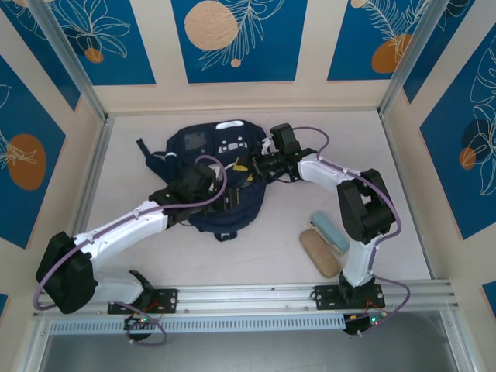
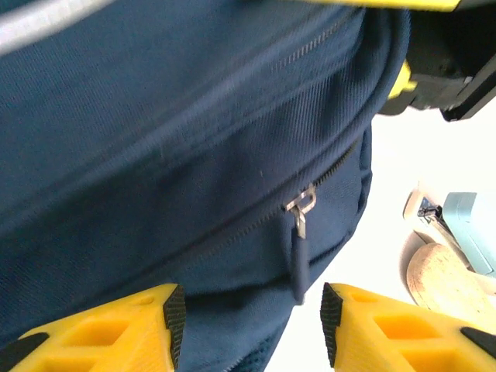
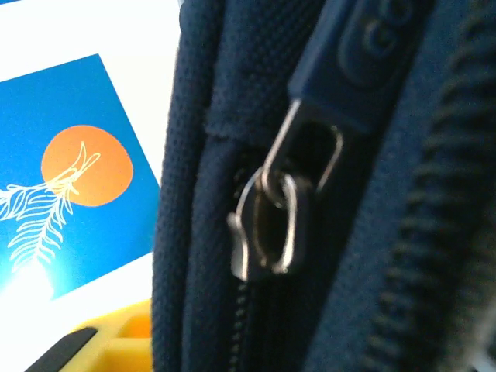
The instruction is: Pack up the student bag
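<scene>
Here the student bag (image 1: 211, 149) lies flat, long axis running near-to-far.

The student bag (image 2: 155, 155) is matt woven cloth, its zipper slider (image 3: 288, 221) shiny metal.

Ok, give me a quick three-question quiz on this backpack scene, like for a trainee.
1. True or false: the student bag hangs from a wall hook.
2. What lies on the table beside the right arm? A) a red cup B) a beige oblong case and a pale blue item C) a banana
3. Left wrist view: what hangs on the bag in the gap between the yellow fingers?
Key: 1 false, it lies on the table; 2 B; 3 a dark zipper pull.
</scene>
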Available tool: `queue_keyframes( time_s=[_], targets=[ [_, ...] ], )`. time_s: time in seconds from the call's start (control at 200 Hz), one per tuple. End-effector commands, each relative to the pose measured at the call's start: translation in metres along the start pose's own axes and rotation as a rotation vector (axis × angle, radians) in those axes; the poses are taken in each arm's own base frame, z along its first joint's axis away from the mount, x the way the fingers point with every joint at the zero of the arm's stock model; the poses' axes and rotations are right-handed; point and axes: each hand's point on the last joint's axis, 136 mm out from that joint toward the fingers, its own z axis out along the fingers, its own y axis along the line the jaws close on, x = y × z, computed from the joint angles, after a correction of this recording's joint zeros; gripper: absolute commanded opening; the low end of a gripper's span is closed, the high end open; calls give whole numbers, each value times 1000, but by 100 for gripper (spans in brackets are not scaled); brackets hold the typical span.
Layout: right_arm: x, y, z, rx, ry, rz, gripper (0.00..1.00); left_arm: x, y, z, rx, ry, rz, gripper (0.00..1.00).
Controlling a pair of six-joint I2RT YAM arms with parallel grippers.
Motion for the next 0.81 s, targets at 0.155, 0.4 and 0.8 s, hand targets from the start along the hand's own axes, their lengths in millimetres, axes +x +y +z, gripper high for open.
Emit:
queue_keyframes(
  time_s=[0.155,0.4,0.8],
  targets=[
    [6,43,7,-78,12,-80,29,-6,-15,6,51,-23,-88,47],
    [9,43,5,-76,14,-83,29,-12,5,9,-63,-66,-66,45],
    [12,44,5,-83,25,-77,25,-11,-14,21,23,-27,-28,22]
  ],
)
